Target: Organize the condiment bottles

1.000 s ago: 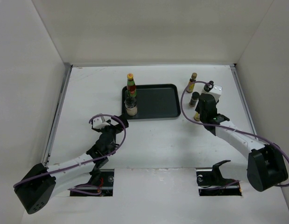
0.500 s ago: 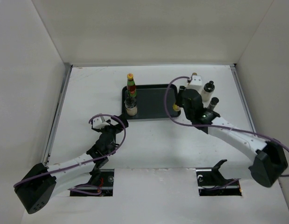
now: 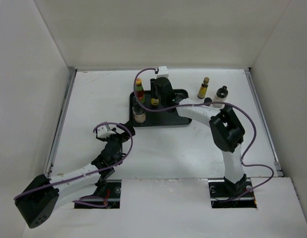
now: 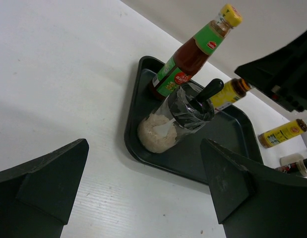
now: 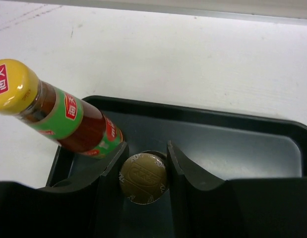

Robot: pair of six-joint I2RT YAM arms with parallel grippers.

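A black tray [image 3: 173, 115] lies at the table's middle back. At its left end stand a red bottle with green neck and yellow cap [image 3: 139, 90] and a dark-capped jar of whitish powder [image 3: 139, 115]. My right gripper [image 3: 155, 95] is shut on the neck of a gold-capped, yellow-labelled bottle [image 5: 143, 177] over the tray, right beside the red bottle [image 5: 69, 119]. I cannot tell if the held bottle touches the tray floor. My left gripper [image 3: 124, 130] is open and empty above the table, just in front of the tray's front-left corner [image 4: 132, 130].
Right of the tray, on the table, stand a yellow-labelled bottle [image 3: 204, 88] and a dark-capped bottle [image 3: 222, 92], with a whitish one partly hidden by my right arm. White walls close in the table on three sides.
My right arm has swung left from the bottles at the right, carrying the yellow-labelled bottle to the tray's left end beside the red bottle. The left arm has not moved.
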